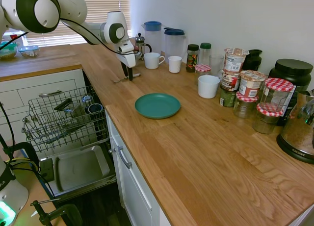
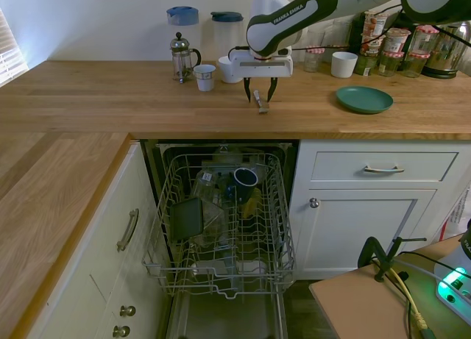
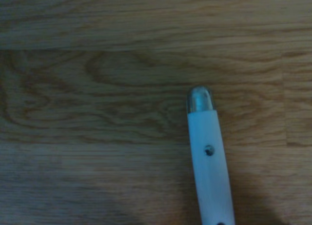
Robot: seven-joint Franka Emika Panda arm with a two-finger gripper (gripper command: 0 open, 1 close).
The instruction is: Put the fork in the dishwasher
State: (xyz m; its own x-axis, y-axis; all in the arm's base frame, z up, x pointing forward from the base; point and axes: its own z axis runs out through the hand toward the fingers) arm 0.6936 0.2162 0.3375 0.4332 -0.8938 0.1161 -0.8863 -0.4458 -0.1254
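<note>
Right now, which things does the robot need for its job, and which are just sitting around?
Needed:
fork
dishwasher
pincer, open over the fork

Just sitting around:
green plate
white mugs
coffee press
two jugs
jars

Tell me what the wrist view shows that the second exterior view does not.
Only the wrist view shows the fork's pale handle close up, with a small rivet and a metal cap at its end. Only the second exterior view shows the open gripper straddling the fork, the dishwasher with its rack pulled out, and the green plate. Both show the fork lying on the wooden counter.
</note>
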